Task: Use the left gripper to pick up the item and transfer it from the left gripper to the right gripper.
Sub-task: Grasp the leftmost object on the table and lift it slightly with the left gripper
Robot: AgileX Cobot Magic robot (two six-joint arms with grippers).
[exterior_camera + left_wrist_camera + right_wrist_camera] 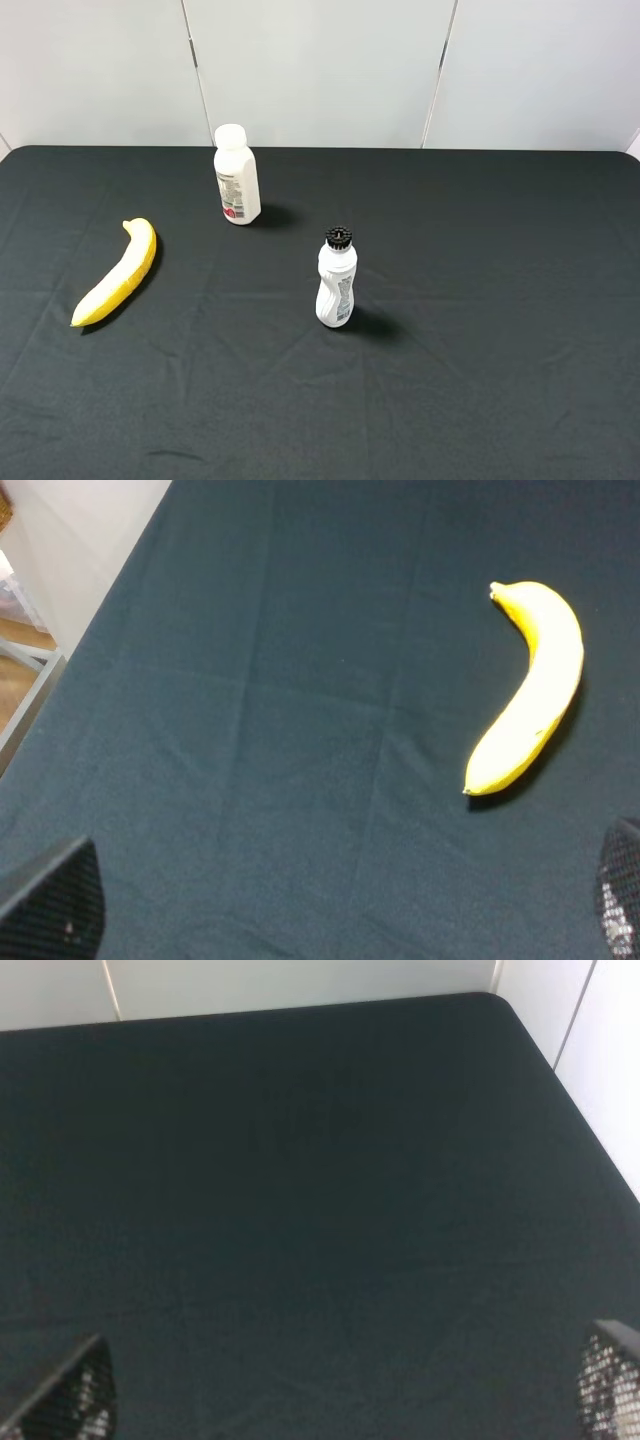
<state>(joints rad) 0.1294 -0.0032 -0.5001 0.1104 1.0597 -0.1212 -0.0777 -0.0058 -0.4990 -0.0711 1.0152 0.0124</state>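
Observation:
The yellow banana [119, 273] lies flat on the dark tablecloth at the left, its stem end toward the back. It also shows in the left wrist view [531, 688]. My left gripper [330, 905] is open and empty, with only the tips of its fingers [55, 900] showing at the frame's lower corners, well apart from the banana. My right gripper [345, 1390] is open and empty above bare cloth, with its fingertips [612, 1380] at the lower corners. Neither arm shows in the exterior high view.
A white bottle with a white cap [236, 176] stands at the back, left of centre. A white bottle with a black ribbed cap [337, 279] stands near the middle. The table's left edge [60, 670] and far right corner [500, 998] are in view.

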